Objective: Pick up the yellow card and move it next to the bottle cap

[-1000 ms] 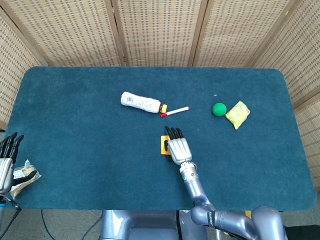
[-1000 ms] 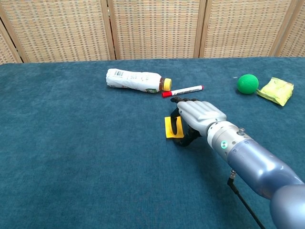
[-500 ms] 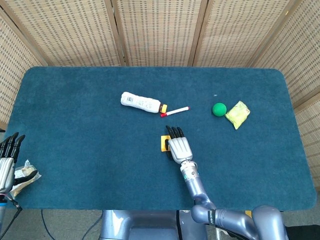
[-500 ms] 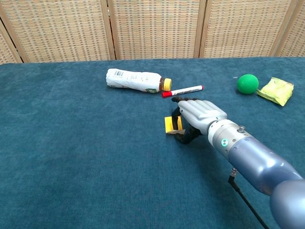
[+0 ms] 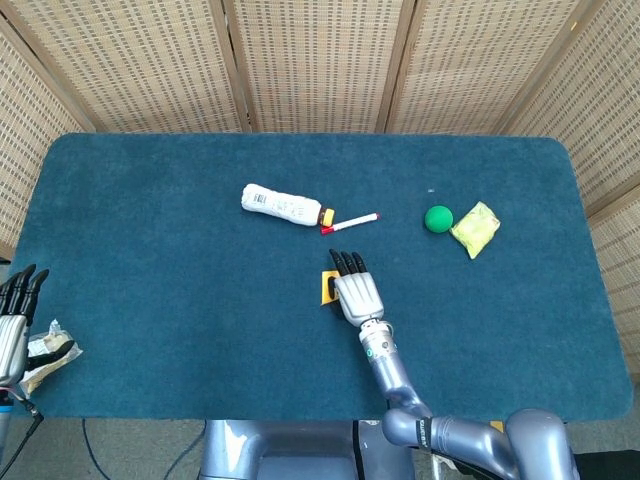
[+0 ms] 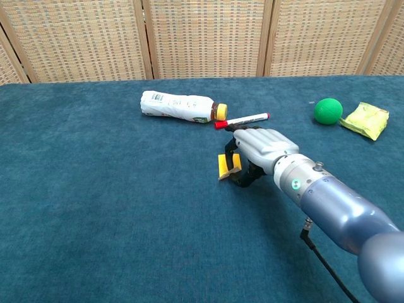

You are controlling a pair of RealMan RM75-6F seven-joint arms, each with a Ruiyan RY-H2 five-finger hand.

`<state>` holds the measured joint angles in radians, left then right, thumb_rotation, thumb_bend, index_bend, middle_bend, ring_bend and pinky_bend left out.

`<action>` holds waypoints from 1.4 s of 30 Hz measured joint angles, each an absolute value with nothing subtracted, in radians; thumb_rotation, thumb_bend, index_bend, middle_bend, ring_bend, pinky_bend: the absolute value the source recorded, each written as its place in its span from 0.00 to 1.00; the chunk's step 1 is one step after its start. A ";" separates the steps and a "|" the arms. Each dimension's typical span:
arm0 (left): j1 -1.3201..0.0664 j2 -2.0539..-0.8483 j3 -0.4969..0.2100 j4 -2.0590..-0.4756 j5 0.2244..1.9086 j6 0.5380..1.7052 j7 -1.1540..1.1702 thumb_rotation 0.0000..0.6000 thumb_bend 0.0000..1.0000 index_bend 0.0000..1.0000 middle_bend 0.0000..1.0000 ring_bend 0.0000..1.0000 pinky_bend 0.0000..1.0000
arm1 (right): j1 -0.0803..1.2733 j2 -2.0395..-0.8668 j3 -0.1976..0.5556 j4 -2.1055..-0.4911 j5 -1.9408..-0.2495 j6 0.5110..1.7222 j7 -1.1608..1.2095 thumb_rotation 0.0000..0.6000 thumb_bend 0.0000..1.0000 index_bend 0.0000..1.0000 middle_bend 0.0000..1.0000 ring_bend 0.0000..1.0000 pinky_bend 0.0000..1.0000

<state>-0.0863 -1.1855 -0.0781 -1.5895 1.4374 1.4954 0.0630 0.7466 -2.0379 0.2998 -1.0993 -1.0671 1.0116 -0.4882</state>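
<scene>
The small flat yellow card [image 6: 225,166] stood tilted, its far edge on the blue carpeted counter [image 6: 113,208] and its near side raised. In the head view only a narrow strip of the yellow card [image 5: 327,288] showed, left of the knuckles. The right robot hand [image 6: 260,151] lay directly over and to the right of the card, palm down, with its dark fingertips [image 6: 235,174] curled around the card and pinching it. The same right robot hand [image 5: 356,291] sat near the middle of the counter in the head view.

The card was just near of the red-capped white marker pen [image 6: 242,120] and the lying white plastic bottle [image 6: 177,105]; that bottle's yellow cap [image 6: 219,112] pointed right, well apart from the card.

The left robot hand [image 5: 14,318] hung at the near left edge of the counter, fingers straight and slightly apart, holding nothing, beside a crumpled wrapper [image 5: 48,352].

A green ball [image 6: 328,110] and a yellow crinkled packet [image 6: 365,119] lay touching at far right.
</scene>
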 measured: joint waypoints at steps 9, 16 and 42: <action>-0.088 -1.184 -0.083 -1.588 1.428 1.492 0.059 1.00 0.05 0.00 0.00 0.00 0.07 | 0.776 -2.049 0.315 -1.076 -1.061 0.996 -0.496 1.00 0.57 0.61 0.08 0.00 0.02; -0.089 -1.183 -0.089 -1.586 1.417 1.490 0.055 1.00 0.05 0.00 0.00 0.00 0.07 | 0.812 -2.059 0.340 -1.046 -1.052 0.984 -0.511 1.00 0.57 0.60 0.08 0.00 0.02; -0.091 -1.183 -0.093 -1.595 1.417 1.493 0.059 1.00 0.05 0.00 0.00 0.00 0.07 | 0.856 -1.929 0.440 -1.187 -1.027 1.081 -0.593 1.00 0.55 0.58 0.08 0.00 0.02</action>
